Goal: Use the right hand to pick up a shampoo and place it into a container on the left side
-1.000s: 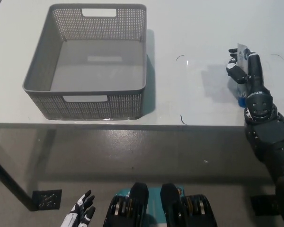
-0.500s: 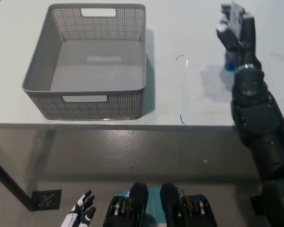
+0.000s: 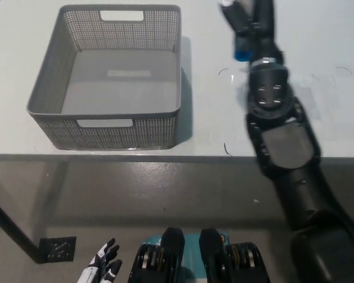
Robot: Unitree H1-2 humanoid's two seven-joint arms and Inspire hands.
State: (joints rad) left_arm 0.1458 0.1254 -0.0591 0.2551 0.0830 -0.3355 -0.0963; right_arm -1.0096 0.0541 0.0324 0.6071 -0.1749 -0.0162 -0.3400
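So the shampoo point(image 3: 242, 52) is up in the air over the worktop point(image 3: 318, 124), held in the right robot hand point(image 3: 248, 23) near the top edge of the picture. You can't see much of the bottle, really just a blue bit sticking out below the black fingers point(image 3: 231, 16), plus a pale patch up by the fingertips that might be part of it, hard to say. The right robot hand is wrapped around it, fingers closed on the bottle, with the black arm point(image 3: 283, 153) running up from the bottom right and stretching out over the front edge of the worktop. The bottle sits off to the right of the container point(image 3: 50, 127), not over it; there's a strip of bare white worktop between the two. The container is a grey perforated basket with cut-out handles on its near and far walls, sitting on the left part of the worktop, and nothing shows inside it, just its plain grey bottom. A couple of small dark squiggly marks point(image 3: 226, 148) show on the worktop surface around the arm. The left robot hand point(image 3: 101, 266), the white one, is way down at the lower left, below the worktop edge, well away from everything, holding nothing with its fingers spread a bit.
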